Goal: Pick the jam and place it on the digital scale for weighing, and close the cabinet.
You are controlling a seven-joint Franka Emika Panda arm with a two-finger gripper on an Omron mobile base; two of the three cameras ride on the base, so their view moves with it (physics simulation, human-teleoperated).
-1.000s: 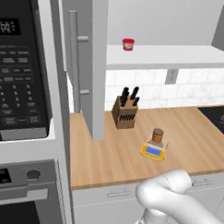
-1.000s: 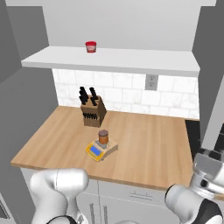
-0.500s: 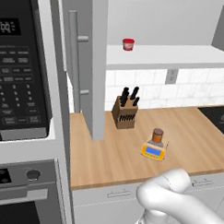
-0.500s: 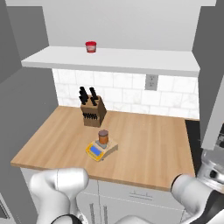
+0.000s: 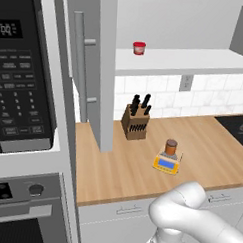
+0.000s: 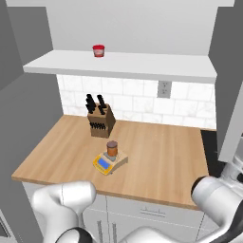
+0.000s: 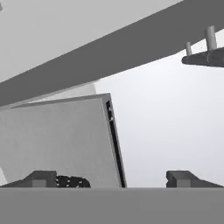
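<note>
Grey cabinet [image 5: 103,67] panels are standing open at both sides of the scene: in the left base view the left door is jutting out over the counter's left end with its silver bar handle [image 5: 80,66] facing outward, and in the right base view a second door edge [image 6: 232,118] is hanging out past the counter's right end, above the arm's white wrist. Between them the pale inner shelf [image 6: 142,64] is lying exposed, with a short red jar [image 6: 98,51] standing alone near its back left, well apart from everything else.

Below, on the wooden counter [image 6: 161,156], a knife block [image 6: 101,122] is sitting near the tiled wall. Just in front of it the jam [image 6: 112,149] is standing upright on the grey plate of the digital scale [image 6: 109,163], well in from every counter edge, with bare wood lying open to its right.

Over in the hand view the gripper [image 7: 111,179] is pointing up at a grey door underside, its two dark fingertips [image 7: 41,178] spread wide apart and holding nothing. A dark bar handle [image 7: 204,57] is lying ahead of it toward the upper right, and the door's thin dark edge [image 7: 114,140] is running between the fingertips, with open pale space to the right of it.
</note>
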